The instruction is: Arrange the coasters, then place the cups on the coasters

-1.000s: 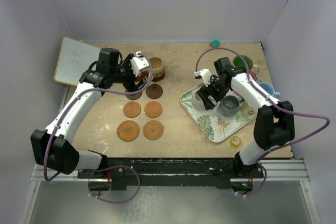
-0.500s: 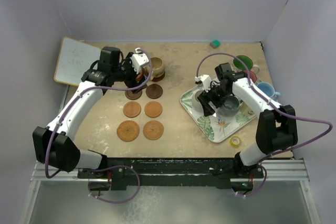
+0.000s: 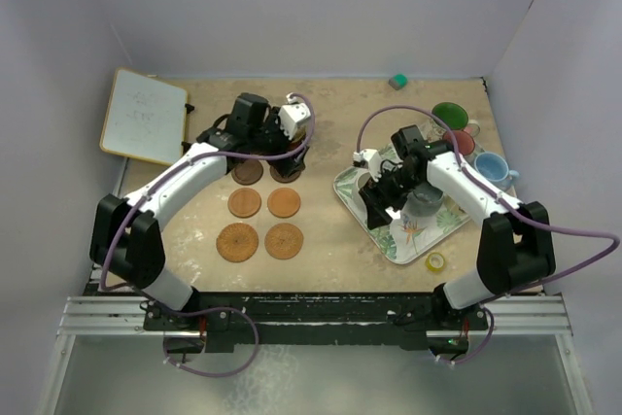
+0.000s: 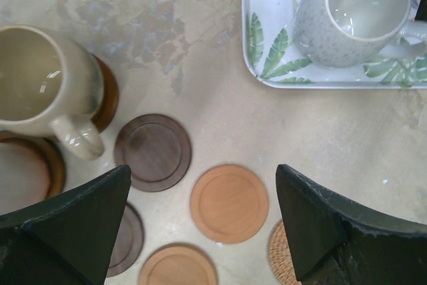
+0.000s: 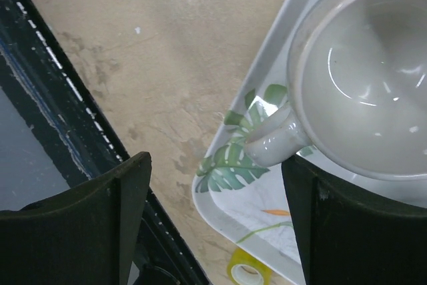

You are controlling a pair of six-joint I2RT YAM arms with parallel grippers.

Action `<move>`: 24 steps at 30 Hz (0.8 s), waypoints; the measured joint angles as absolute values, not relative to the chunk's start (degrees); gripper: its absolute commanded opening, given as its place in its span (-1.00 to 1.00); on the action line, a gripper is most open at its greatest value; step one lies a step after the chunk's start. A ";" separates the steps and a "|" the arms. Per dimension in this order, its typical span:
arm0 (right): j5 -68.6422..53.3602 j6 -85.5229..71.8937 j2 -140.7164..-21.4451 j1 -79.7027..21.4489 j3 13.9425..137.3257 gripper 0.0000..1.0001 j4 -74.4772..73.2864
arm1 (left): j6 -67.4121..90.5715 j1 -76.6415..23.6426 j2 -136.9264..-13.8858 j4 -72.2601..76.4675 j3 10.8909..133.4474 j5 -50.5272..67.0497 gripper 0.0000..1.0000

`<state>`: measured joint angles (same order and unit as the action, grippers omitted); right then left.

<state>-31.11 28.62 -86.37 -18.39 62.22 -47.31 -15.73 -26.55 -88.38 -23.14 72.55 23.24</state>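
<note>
Six coasters in rows (two dark)

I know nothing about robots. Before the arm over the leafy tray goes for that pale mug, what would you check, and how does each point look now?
1. Is the right end effector open? Ok: jaws wide apart, nothing held.
2. Is it lined up with the pale grey mug? Ok: the handle shows between the jaws.
3. Is it low enough to grip? Cannot tell.
4. Is a bare spot waiting? Ok: the dark coaster is free.
5. Is the left end effector clear of the tray? Ok: open, empty, apart from it.
</note>
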 measured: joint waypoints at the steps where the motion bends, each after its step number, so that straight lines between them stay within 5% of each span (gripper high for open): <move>1: -31.99 28.91 -86.35 -18.39 62.22 0.61 -47.62 | -14.52 -27.16 -89.36 -22.68 72.55 22.92 0.70; 16: -29.36 22.37 -69.80 -16.67 62.22 0.63 -44.91 | 2.57 -28.56 -98.32 -16.21 74.52 20.49 0.67; 24: -19.64 11.81 -63.31 -6.52 62.22 0.62 -38.61 | 8.38 -34.48 -104.27 -15.62 80.90 15.55 0.60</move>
